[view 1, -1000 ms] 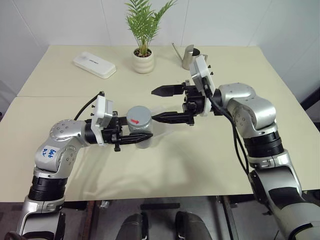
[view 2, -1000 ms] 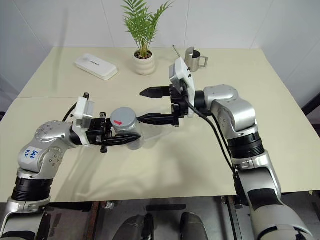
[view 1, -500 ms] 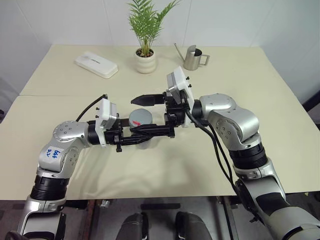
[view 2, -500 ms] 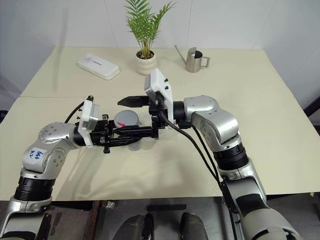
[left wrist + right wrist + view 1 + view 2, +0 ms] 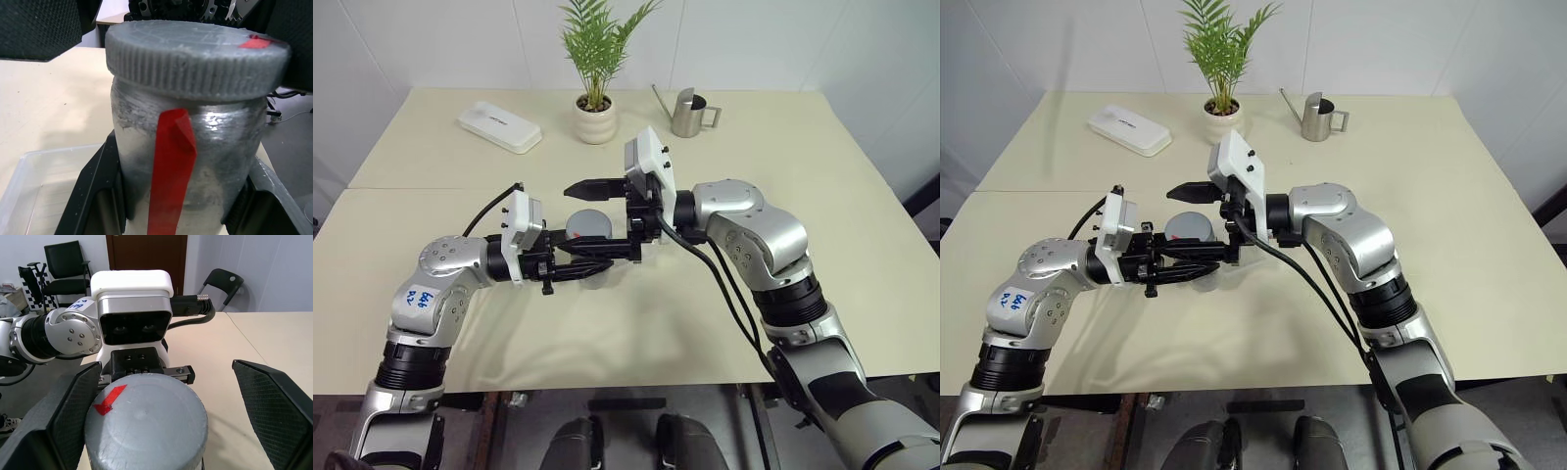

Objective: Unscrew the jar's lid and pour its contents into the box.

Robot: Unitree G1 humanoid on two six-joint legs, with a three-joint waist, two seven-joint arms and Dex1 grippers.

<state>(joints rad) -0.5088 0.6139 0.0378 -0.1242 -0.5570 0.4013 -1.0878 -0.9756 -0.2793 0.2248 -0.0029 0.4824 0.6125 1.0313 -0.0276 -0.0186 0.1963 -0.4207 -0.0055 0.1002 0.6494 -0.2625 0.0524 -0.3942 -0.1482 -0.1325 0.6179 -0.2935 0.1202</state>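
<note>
Step in hand: lining up to unscrew. Left hand (image 5: 570,266) clamped on the jar (image 5: 186,161), held upright above the table (image 5: 724,323), over the clear box (image 5: 34,186) glimpsed beneath in the left wrist view. Lid (image 5: 146,426) on, red mark on top, sitting between the fingers of the right hand (image 5: 590,219), spread wide to either side and gripping nothing. Next, probably: close on the lid's ribbed rim, then twist. Farther back: white case (image 5: 498,126), potted plant (image 5: 595,108), watering can (image 5: 685,112).
</note>
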